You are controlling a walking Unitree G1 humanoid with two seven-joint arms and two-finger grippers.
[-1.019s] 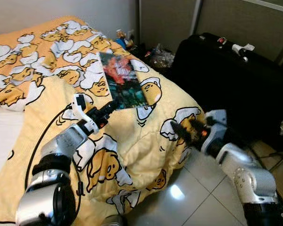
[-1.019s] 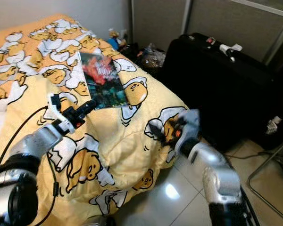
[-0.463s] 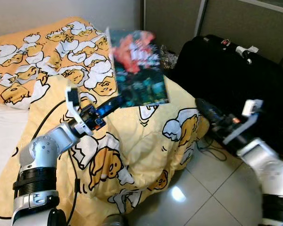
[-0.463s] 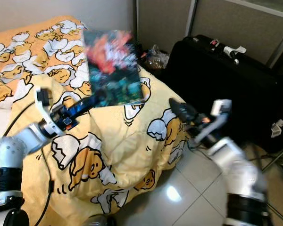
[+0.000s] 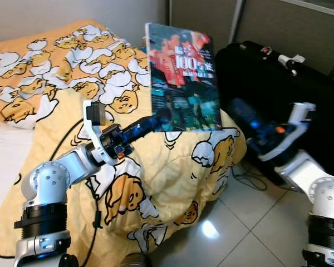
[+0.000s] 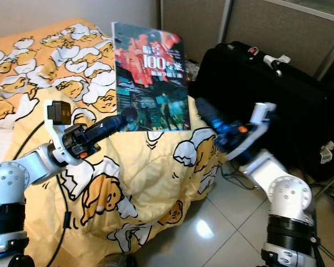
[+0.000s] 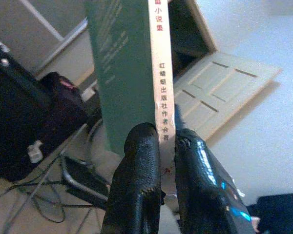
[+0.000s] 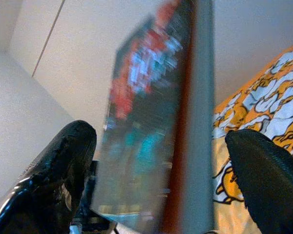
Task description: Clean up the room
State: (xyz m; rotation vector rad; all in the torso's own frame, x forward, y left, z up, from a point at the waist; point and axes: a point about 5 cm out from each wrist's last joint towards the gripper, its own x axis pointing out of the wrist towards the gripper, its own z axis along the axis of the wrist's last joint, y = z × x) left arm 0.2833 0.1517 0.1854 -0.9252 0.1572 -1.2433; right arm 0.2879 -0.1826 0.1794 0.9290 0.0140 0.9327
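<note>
Two pincers: both at work on one book.
Left pincer (image 5: 147, 124): closed on the book's (image 5: 183, 78) lower corner by the spine; in the left wrist view its two fingers (image 7: 139, 161) pinch the spine end tight.
Right pincer (image 6: 203, 114): fingers spread wide, one on each side of the book's free edge, not yet closed on it as far as the right wrist view shows.
Book: upright in the air above the bed (image 5: 55, 67), cover toward the head camera, clear of the quilt.
Left arm: elbow bent low over the bed, forearm angled up and forward to the book.
Right arm: raised from beside the bed, reaching across toward the book, in front of the suitcase (image 5: 278, 78).
Progress: book is off the bed, so pick-up looks done; putting it away is left.
Left over: small clutter (image 5: 147, 44) at the bed's far edge, by the wall, likely still to be tidied.
</note>
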